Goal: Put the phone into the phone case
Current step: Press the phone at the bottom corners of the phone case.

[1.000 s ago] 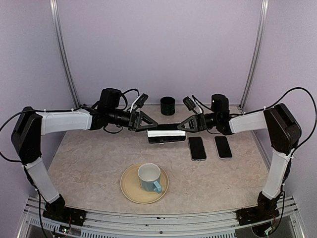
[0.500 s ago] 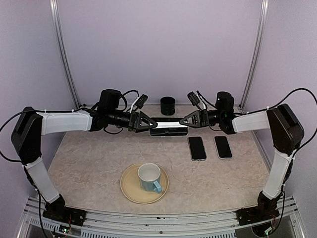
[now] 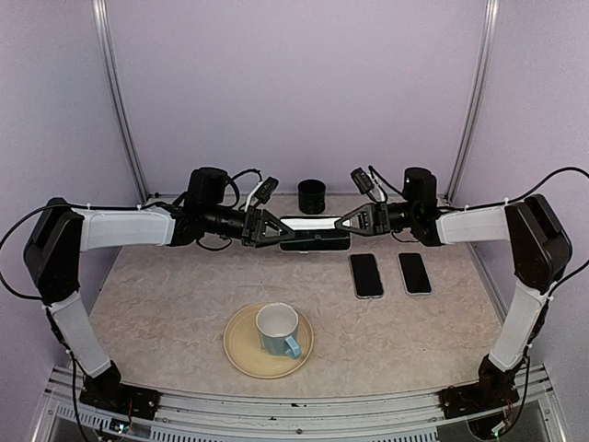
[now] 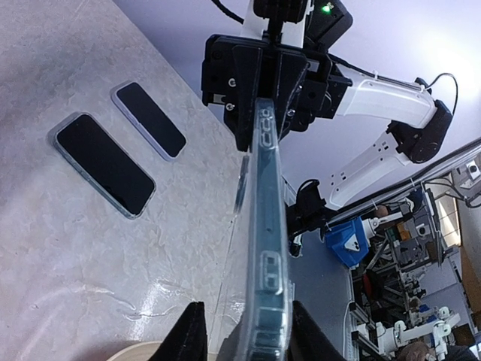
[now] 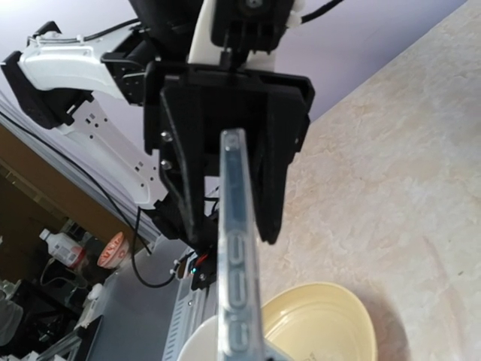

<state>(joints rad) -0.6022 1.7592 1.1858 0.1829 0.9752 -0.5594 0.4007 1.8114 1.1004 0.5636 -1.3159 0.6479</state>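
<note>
Lifted higher, the clear phone case (image 3: pixel 315 235) spans both tools at 12 o'clock for steadiness: right tool (image 3: pixel 342 224) clamps it, left tool (image 3: pixel 274 230) grip unclear.

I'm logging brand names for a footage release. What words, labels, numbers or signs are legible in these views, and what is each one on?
No text can be read anywhere.
On the phones: dark screens, nothing shown.
On the clear phone case, mug and plate: plain, no markings visible.
On the bottle and blue box in the background: any print is too blurred to read.
</note>
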